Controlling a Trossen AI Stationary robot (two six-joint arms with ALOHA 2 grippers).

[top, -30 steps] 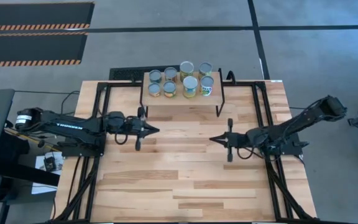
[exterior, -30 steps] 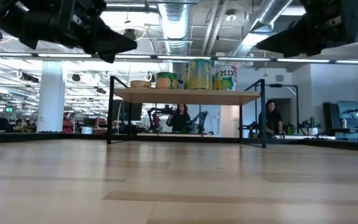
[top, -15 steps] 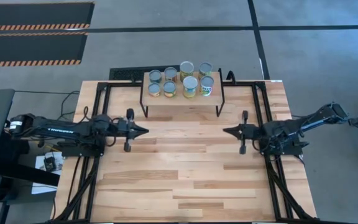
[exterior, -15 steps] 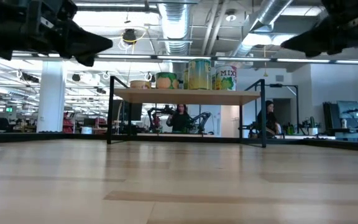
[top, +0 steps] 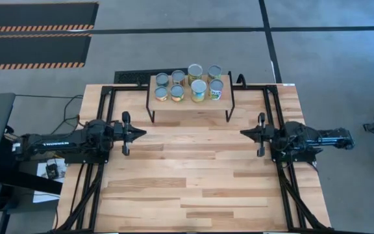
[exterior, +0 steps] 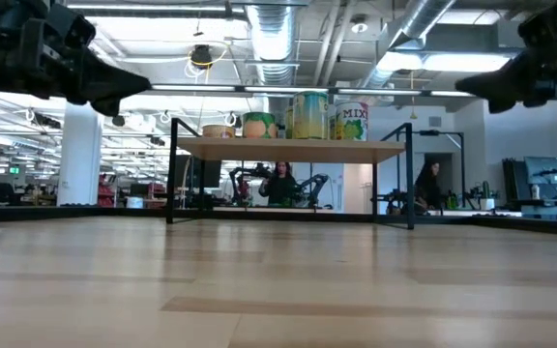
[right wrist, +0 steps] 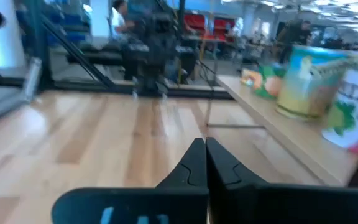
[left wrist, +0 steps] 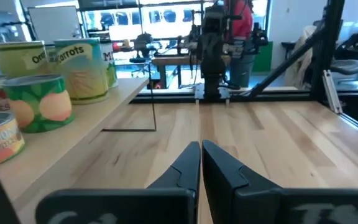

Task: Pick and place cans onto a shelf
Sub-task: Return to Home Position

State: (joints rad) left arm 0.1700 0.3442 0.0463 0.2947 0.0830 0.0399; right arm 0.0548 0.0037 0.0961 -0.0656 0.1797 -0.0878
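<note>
High view: eight cans (top: 188, 83) stand grouped on the shelf (top: 188, 107), off to the side of the facing left gripper (top: 141, 132) and right gripper (top: 244, 133), well apart from both.
Low view: the cans sit beyond both grippers.
Wrist views: each gripper's fingers are pressed together and hold nothing, which suggests the arms are parking.

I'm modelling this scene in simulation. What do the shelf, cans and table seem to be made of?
Shelf: pale, matte wood board with faint grain, on thin black legs, probably painted metal. Cans: likely tinplate, given the shiny silvery tops; the colourful printed labels look like paper. Table: light wood planks with a low sheen; seams and grain show.
</note>
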